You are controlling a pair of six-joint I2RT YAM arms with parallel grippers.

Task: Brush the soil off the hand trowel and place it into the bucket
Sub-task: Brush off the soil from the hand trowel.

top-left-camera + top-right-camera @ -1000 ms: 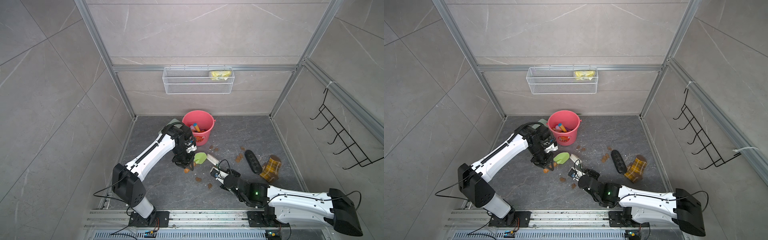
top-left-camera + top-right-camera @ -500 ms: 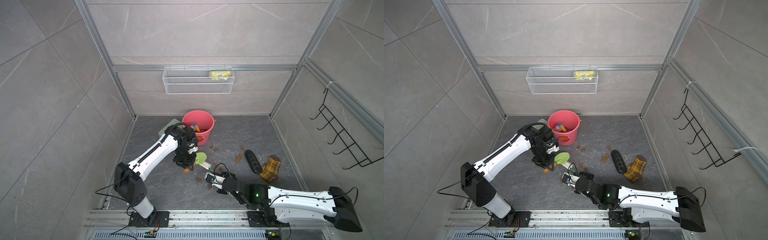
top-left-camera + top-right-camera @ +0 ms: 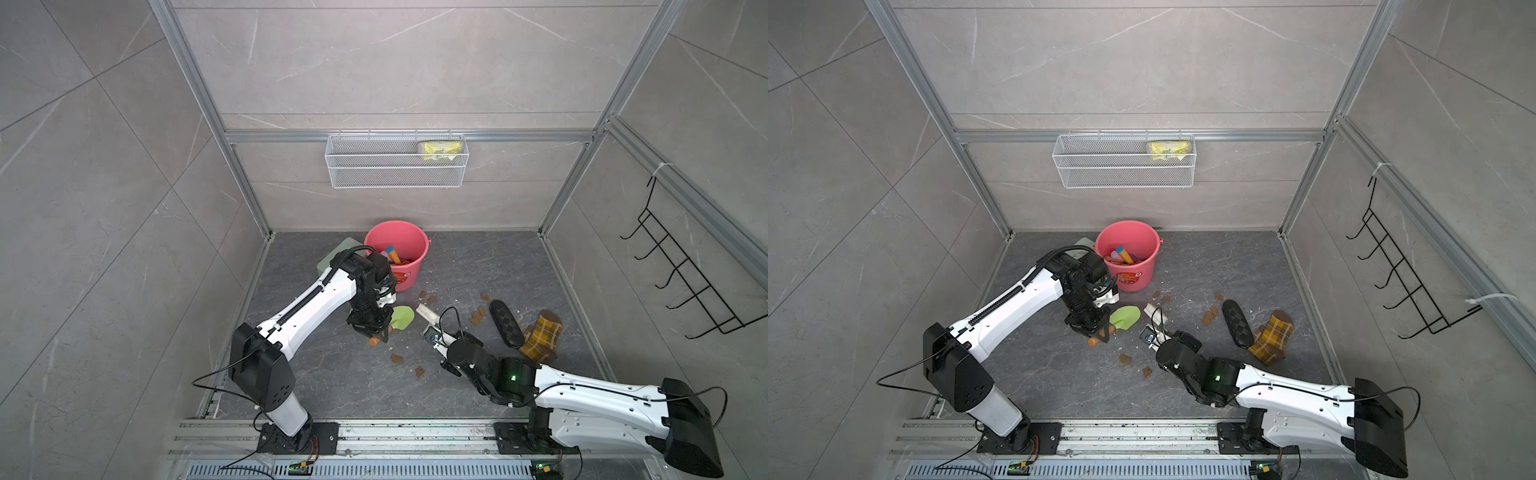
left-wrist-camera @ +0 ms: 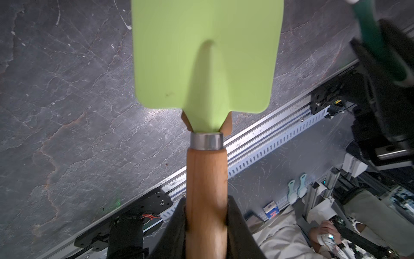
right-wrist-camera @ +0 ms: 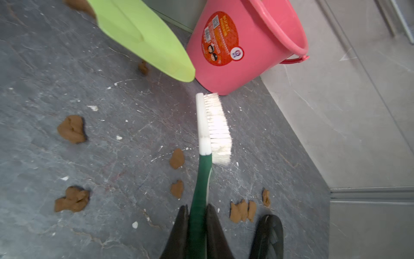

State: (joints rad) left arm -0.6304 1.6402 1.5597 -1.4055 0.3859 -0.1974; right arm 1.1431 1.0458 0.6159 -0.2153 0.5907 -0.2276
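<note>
At the left claw [image 4: 206, 213]: closed hard on the wooden handle of the hand trowel [image 4: 201, 56], one finger on each side, kept apart by the wood. Gripped well behind the metal ring, probably to leave the whole blade free for brushing. Blade raised above the worktop [image 5: 112, 145] and out ahead of the claw, just in front of the bucket [image 5: 257, 71] on its labelled side, near it but not touching, and not yet inside. Most likely held outside the rim on purpose, to let loosened soil [image 5: 71, 129] drop on the worktop and not among the coloured toys [image 3: 392, 254] in the bucket.

At the right claw [image 5: 197, 213]: closed as well, on the green handle of the brush [image 5: 210, 127]. White head and bristles far ahead of the claw, aimed toward the bucket, short of the blade tip, no contact with the blade at this moment. Long reach, so no need to bring the two arms close together.

As for the trowel itself: flat light-green blade with rounded corners, a raised rib along the middle, a metal ring, then plain wood. Brown soil still stuck at the neck of the blade, by the metal ring. Brown clay-like lumps scattered on the worktop in front of the bucket. Judging by this, brushing not finished yet, with soil still to come off before the transfer into the bucket.
</note>
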